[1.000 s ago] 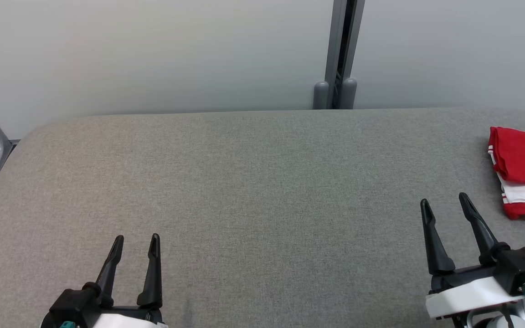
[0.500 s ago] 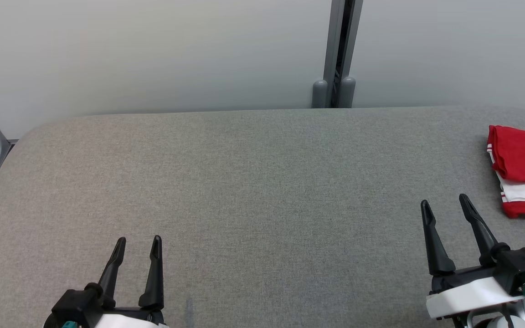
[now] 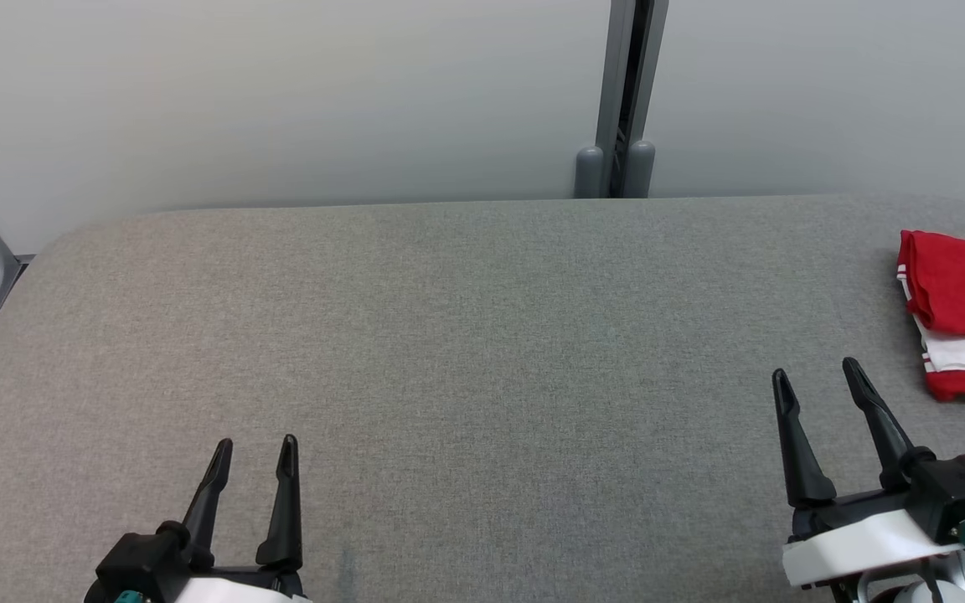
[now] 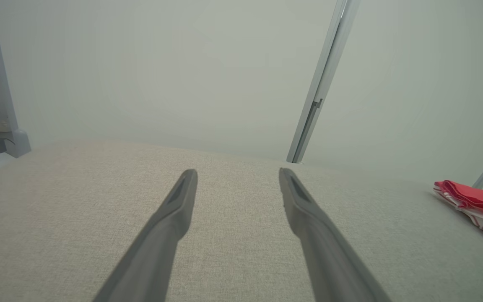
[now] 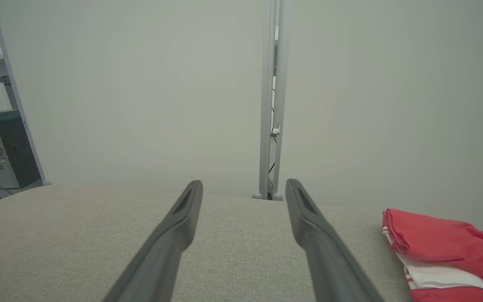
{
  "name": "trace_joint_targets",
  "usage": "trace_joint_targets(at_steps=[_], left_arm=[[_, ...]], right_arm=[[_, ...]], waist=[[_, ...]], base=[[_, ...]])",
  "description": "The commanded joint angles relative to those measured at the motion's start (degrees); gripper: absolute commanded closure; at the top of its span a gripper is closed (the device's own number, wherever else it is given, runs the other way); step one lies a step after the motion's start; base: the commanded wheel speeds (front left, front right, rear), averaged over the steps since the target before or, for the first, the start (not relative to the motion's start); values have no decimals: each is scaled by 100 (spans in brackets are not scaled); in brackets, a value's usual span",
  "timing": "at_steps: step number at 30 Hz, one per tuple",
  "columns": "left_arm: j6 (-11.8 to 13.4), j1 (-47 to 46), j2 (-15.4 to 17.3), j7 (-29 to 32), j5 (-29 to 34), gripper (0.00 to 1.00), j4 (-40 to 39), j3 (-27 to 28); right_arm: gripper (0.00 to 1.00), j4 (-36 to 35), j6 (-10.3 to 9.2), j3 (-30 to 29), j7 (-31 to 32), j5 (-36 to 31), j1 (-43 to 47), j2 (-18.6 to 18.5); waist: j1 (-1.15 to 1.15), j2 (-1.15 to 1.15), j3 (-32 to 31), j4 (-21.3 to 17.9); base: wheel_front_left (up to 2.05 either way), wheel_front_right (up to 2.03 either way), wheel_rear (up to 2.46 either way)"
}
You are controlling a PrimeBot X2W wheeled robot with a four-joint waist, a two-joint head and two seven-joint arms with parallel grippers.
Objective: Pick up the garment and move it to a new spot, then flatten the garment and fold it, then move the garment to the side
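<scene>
One grey table (image 3: 482, 335); garment (image 3: 960, 285) right edge; pale wall (image 3: 281, 84).

A folded red and white garment (image 3: 962, 314) lies at the table's (image 3: 466, 335) right edge; both grippers, left (image 3: 254, 442) and right (image 3: 817, 375), hover spread, empty.

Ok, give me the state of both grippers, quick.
Left gripper: open, holding nothing.
Right gripper: open, holding nothing; the red garment lies apart from it on the table.
</scene>
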Motion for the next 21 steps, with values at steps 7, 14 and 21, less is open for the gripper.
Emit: trace_joint_targets(at_steps=[7,14,21], left_arm=[[27,-78,27,-3,-87,0,-13,46],[46,53,-12,3,-162,100,67,31],[12,55,-34,96,-622,100,256,2]], right_arm=[[0,-1,-3,10,-8,-42,23,-17],[100,92,0,60,-1,-2,40,22],[100,271,0,-73,183,538,127,55]], waist=[[0,0,-3,20],[0,0,-6,38],[0,0,-3,20]], base=[[0,0,0],[0,0,0],[0,0,0]])
